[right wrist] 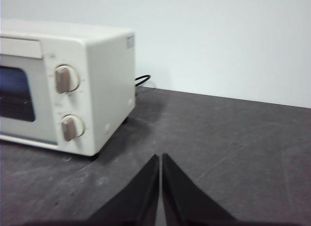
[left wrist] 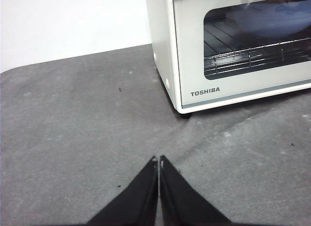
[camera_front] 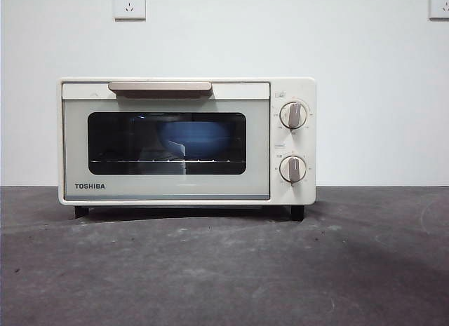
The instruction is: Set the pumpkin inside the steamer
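From my station I see the steamer [camera_front: 186, 140] sitting square on the dark grey table [camera_front: 224, 270], its door shut, the bar handle [camera_front: 160, 87] running along the top edge of the door and the two round knobs [camera_front: 293, 116] stacked one above the other on the panel beside the window. Through the dark glass window [camera_front: 167, 143] I can make out a blue rounded shape [camera_front: 193, 138] resting on the wire rack inside — it reads as a bowl, though the glass dims it. The pumpkin I cannot find in any of my three views; if it sits inside the oven, the glass and that blue shape do not let me tell. The left gripper [left wrist: 159, 160] hangs low over the table, its two black jaws pressed together tip to tip with nothing between them, well apart from the steamer's near corner where the TOSHIBA lettering [left wrist: 204, 92] shows under the window. The right gripper [right wrist: 161, 158] is in the same state — jaws closed against each other, holding nothing — and hovers over bare table off the knob side of the steamer, from where I also see a black cord [right wrist: 142, 79] curling out behind the oven's back corner. In the front view neither arm appears. Behind it all is a plain white wall with one socket plate [camera_front: 130, 3] above the oven and another [camera_front: 439, 3] at the far upper corner.
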Tool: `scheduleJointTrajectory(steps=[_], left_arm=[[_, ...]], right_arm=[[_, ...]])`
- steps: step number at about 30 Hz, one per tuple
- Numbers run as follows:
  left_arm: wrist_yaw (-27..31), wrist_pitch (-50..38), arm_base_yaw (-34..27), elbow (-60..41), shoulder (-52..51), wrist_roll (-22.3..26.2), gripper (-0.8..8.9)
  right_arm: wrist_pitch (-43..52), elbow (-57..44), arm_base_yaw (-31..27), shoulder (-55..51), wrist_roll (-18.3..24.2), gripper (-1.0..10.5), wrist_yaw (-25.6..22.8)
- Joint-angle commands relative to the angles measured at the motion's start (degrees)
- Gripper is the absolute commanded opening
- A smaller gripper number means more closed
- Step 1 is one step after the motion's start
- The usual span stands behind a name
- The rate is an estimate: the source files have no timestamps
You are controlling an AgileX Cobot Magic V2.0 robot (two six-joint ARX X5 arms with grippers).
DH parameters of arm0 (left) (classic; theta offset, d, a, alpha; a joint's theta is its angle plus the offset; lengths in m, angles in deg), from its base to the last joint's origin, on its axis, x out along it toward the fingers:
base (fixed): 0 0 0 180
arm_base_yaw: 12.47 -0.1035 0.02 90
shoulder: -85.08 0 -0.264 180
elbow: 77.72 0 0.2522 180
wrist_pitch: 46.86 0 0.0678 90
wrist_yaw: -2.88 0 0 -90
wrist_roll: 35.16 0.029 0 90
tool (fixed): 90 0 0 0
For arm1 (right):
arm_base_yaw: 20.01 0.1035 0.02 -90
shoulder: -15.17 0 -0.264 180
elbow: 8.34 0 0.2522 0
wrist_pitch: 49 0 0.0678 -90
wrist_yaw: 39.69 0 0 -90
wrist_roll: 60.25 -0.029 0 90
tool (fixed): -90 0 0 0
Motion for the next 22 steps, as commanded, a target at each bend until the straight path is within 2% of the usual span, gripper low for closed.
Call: scheduleJointTrajectory(steps=[1,10,22], left_arm=[[0.07,0.15,0.04,-0.92,-0.07,-0.11,0.19],[0.04,0.15,0.04,-0.92,-0.07,-0.11,0.18],[0.07,0.17,0.04,-0.92,-0.07,-0.11,0.18]], right_arm=[[0.57,-1.29,0.81,-0.15,-0.24,0.0,-0.11],[-4.9,-2.89,1.46,-0.15,-2.47,0.0,0.07],[-3.32,-2.86,1.46,-0.15,-2.69,0.0,0.11]])
